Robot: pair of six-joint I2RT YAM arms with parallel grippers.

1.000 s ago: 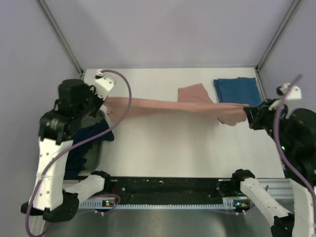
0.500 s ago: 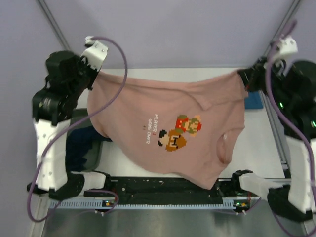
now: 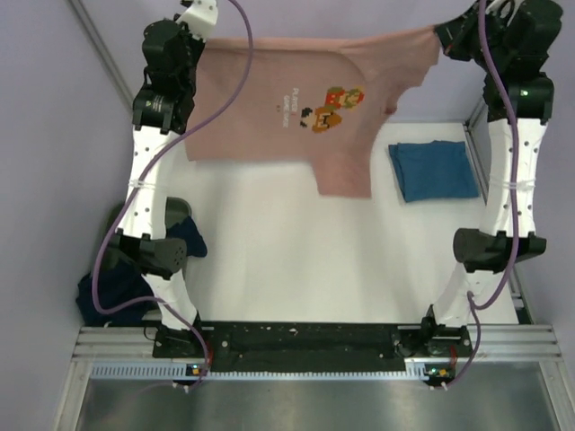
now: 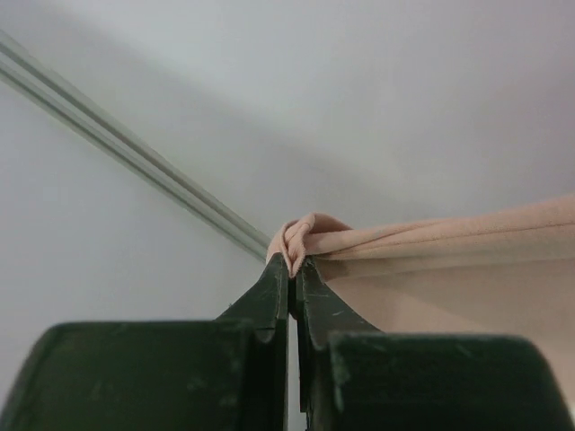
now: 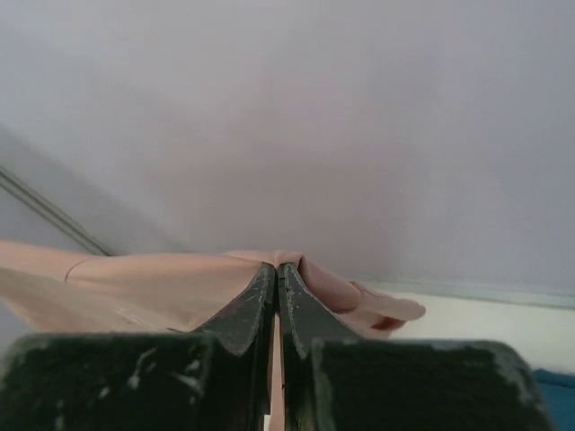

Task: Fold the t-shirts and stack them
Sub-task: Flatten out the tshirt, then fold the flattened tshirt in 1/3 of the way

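Observation:
The salmon-pink t-shirt [image 3: 269, 126] with the pixel cartoon print hangs stretched in the air at the back of the table, print facing the top camera. My left gripper [image 3: 199, 42] is shut on its left corner, seen in the left wrist view [image 4: 293, 266]. My right gripper [image 3: 442, 36] is shut on its right corner, seen in the right wrist view [image 5: 276, 267]. A folded teal-blue t-shirt [image 3: 433, 170] lies on the table at the right. A dark navy t-shirt [image 3: 126, 278] sits bunched at the left, partly behind my left arm.
The dark green bin [image 3: 115, 235] stands at the left table edge under the navy shirt. Metal frame posts [image 3: 103, 54] rise at the back corners. The white table [image 3: 305, 260] lies below the hanging shirt.
Both arms have risen high and back, lifting the pink shirt from a stretched band near the table into a spread sheet hanging in the air.

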